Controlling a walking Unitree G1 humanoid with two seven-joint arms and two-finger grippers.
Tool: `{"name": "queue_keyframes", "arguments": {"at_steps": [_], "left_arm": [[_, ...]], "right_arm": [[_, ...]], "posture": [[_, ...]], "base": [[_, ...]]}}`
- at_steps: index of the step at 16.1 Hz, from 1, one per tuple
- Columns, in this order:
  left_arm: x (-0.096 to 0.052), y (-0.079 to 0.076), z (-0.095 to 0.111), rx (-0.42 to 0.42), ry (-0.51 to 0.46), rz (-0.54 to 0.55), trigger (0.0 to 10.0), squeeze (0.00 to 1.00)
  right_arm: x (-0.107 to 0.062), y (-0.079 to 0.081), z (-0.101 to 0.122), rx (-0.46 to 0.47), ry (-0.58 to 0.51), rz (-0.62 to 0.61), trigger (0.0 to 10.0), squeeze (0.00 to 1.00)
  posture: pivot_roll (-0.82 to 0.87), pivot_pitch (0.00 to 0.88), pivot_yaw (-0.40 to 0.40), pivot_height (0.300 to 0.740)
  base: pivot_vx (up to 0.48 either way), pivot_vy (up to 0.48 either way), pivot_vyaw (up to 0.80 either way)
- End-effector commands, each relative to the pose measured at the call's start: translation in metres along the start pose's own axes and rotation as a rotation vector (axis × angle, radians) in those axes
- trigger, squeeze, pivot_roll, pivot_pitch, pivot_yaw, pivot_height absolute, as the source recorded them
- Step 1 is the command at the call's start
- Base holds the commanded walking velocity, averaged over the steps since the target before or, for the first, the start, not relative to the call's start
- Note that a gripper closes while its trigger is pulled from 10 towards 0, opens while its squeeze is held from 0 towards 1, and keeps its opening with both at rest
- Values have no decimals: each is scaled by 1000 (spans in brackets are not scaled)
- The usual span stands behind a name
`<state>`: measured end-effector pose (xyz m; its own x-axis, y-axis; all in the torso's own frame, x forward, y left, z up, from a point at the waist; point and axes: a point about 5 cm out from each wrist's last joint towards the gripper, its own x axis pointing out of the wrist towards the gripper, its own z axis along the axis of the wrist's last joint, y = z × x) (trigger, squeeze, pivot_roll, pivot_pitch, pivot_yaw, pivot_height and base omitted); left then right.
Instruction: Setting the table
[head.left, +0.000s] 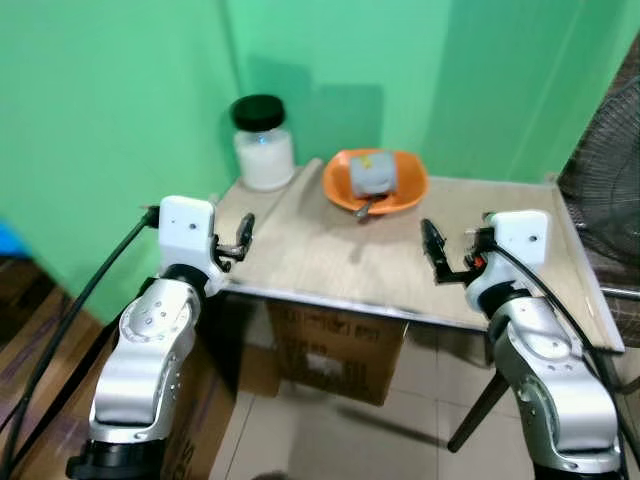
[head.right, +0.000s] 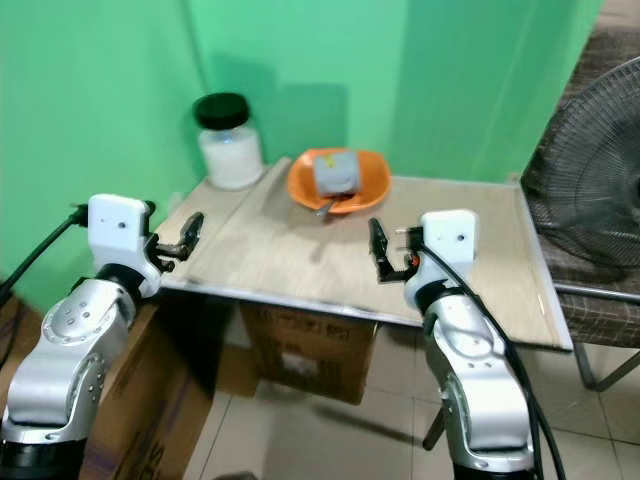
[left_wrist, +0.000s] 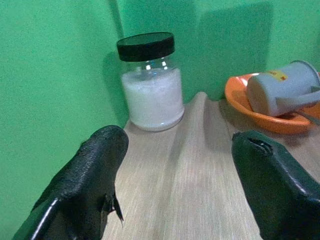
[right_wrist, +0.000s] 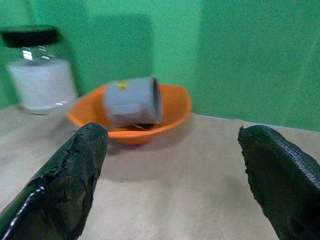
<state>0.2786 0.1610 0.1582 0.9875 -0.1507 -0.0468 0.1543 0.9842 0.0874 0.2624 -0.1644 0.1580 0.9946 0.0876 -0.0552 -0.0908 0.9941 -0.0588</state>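
Two black fingers (right_wrist: 70, 185) of the right gripper (right_wrist: 175, 185) stand wide apart in the foreground, one at each side, with nothing between them but the pale wood-grain bench (right_wrist: 170, 200). Beyond them an orange bowl (right_wrist: 172, 112) sits on the bench. A grey cup (right_wrist: 131, 101) lies on its side inside the bowl, its open mouth turned to the right, with a small yellow mark on its body. Near the bowl, at the bench's far edge, stands a glass jar (right_wrist: 41, 80) with a black lid, mostly full of something white. The bowl and jar are apart, not touching.
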Motion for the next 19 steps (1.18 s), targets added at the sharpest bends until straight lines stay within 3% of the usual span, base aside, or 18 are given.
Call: {"name": "queue_keyframes", "arguments": {"at_steps": [1, 8, 9, 10, 11, 12, 13, 16, 19], "left_arm": [[0, -8, 5, 0, -21, -26, 10000, 1000], [2, -17, 3, 13, -30, -76, 10000, 1000], [3, -21, 3, 11, -36, -91, 10000, 729], [2, -24, 2, 15, -37, -97, 10000, 627], [3, -25, 1, 20, -35, -102, 10000, 388], [3, -28, 1, 26, -38, -117, 10000, 243], [3, -30, 1, 35, -49, -137, 10000, 0], [6, -36, 1, 40, -60, -181, 10000, 0], [21, -33, 1, 103, -60, -226, 10000, 0]], "right_arm": [[-2, -10, 0, 1, 12, -35, 10000, 0], [-3, -16, -1, -26, 17, -3, 10000, 0], [-6, -17, -2, -1, 27, 9, 10000, 0], [-10, -19, -3, 4, 30, 11, 10000, 0], [-12, -20, -4, 2, 39, 10, 10000, 0], [-16, -24, -6, -4, 47, 3, 10000, 0], [-18, -27, -8, -13, 53, -4, 10000, 0], [-23, -38, -8, -27, 54, -22, 10000, 0], [-21, -41, -3, -52, 35, -23, 10000, 0]], "posture": [[42, 0, 63, 740], [27, 0, 53, 740], [23, 0, 49, 740], [21, 0, 48, 740], [19, 0, 48, 740], [17, 0, 47, 740], [12, 0, 47, 740], [-1, 0, 54, 740], [-23, 0, 70, 740]], "base": [[398, 0, 0], [364, 0, 0], [0, 0, -800], [0, 0, -800], [0, 0, -800], [0, 0, -800], [0, 0, -800], [0, 0, -800], [0, 0, -419]]}}
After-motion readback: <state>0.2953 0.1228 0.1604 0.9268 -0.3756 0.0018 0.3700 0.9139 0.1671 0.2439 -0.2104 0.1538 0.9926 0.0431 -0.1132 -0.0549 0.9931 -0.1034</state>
